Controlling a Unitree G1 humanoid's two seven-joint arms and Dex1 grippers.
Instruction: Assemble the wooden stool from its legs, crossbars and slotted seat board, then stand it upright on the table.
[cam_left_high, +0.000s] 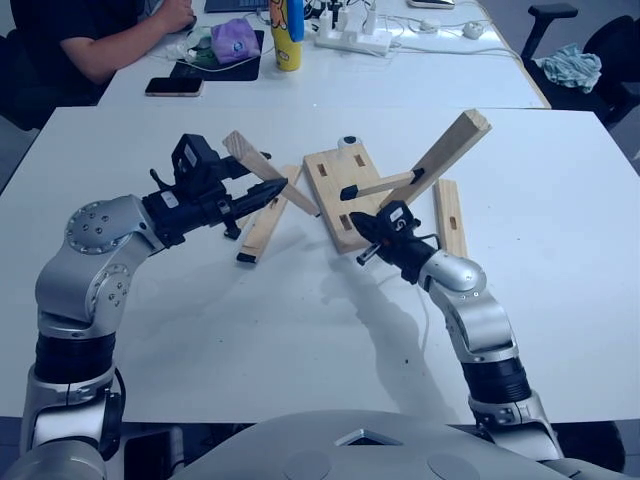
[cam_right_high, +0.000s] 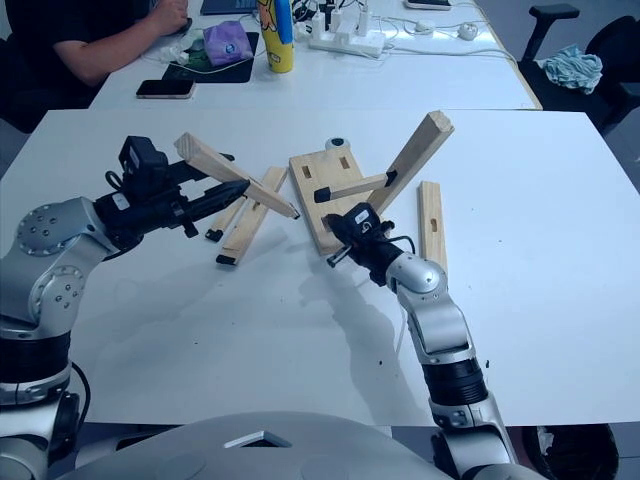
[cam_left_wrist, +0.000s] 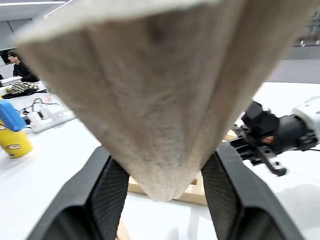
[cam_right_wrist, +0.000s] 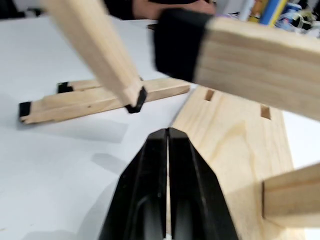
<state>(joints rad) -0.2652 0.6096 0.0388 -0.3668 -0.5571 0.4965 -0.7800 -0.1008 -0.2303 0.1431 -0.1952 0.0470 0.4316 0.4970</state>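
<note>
Farther back, a cluttered desk (cam_left_high: 425, 85) adjoins the white table (cam_left_high: 250, 330).

The left arm (cam_left_high: 100, 240) is bent at the elbow, its forearm extending inward above the table. The left gripper (cam_left_high: 264, 194) is clamped on a wooden leg (cam_left_high: 245, 152), one finger (cam_left_wrist: 110, 195) on each side. The right arm (cam_left_high: 480, 330) rises from below, its forearm angled forward and inward. The right gripper (cam_right_wrist: 167, 134) has its fingers pressed together with nothing between them.
</note>
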